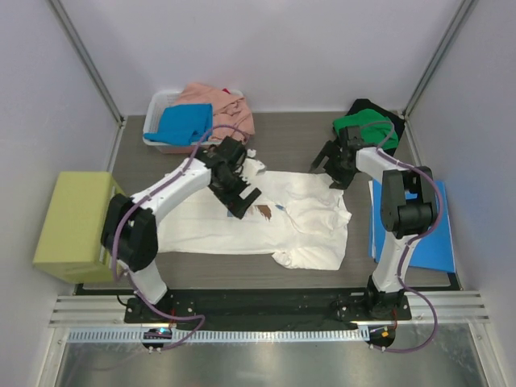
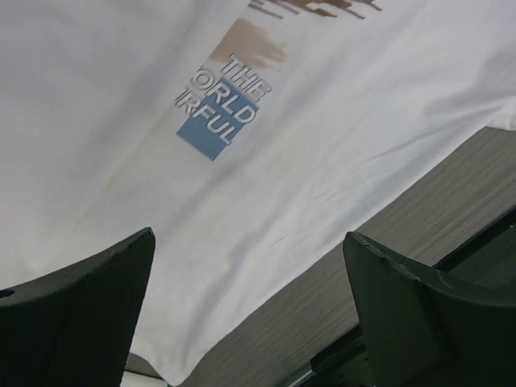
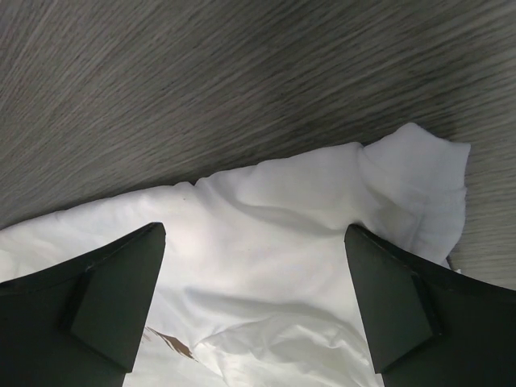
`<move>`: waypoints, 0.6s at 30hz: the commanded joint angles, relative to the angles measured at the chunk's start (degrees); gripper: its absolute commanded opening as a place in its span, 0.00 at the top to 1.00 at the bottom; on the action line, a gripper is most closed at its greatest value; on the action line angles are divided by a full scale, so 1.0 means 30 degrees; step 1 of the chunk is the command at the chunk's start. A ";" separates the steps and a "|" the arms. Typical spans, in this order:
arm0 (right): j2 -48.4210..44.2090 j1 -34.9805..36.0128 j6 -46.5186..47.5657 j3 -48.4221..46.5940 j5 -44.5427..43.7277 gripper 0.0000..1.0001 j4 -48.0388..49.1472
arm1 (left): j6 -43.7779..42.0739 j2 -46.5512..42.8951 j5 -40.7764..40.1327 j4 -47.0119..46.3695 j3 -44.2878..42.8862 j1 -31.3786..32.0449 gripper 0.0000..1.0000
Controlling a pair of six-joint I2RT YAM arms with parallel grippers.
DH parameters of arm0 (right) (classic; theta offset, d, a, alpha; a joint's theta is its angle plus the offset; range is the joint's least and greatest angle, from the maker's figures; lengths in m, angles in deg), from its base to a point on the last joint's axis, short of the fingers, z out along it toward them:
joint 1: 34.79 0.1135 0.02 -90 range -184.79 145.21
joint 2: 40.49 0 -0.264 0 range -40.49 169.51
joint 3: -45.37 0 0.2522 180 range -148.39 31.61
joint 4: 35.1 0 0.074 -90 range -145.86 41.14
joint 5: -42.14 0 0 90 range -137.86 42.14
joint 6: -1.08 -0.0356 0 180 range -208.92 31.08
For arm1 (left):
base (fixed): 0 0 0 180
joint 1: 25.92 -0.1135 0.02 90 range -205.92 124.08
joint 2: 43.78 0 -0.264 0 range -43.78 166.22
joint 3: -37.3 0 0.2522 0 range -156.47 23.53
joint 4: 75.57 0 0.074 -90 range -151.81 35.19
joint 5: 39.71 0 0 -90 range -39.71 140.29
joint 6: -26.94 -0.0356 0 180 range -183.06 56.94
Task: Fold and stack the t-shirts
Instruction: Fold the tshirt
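A white t-shirt (image 1: 266, 218) with a small blue-and-brown chest print (image 2: 222, 113) lies spread on the table, its right part rumpled. My left gripper (image 1: 238, 192) hangs open above the shirt's upper middle, beside the print, and holds nothing. My right gripper (image 1: 332, 168) is open too, over the shirt's far right corner (image 3: 419, 173). A green t-shirt (image 1: 367, 127) lies on a black one (image 1: 379, 107) at the back right. Bright blue (image 1: 184, 123) and salmon pink (image 1: 222, 103) t-shirts fill the white basket (image 1: 157, 109).
A flat blue folder (image 1: 419, 234) lies at the right edge beside the right arm. A yellow-green box (image 1: 74, 226) stands at the left. Grey walls close in the table on three sides.
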 commanded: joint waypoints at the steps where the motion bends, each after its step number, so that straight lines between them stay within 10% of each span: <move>1: 0.0566 -0.0080 -0.0200 -0.0425 0.0126 0.00 0.0477 | 0.0587 0.3245 -0.0752 -0.0157 -0.2701 0.2729 0.00; 18: 0.0918 -0.0021 -0.0200 0.0806 0.1328 0.00 0.1357 | 0.3838 0.9966 -0.1807 -0.2061 -0.9590 0.6428 0.00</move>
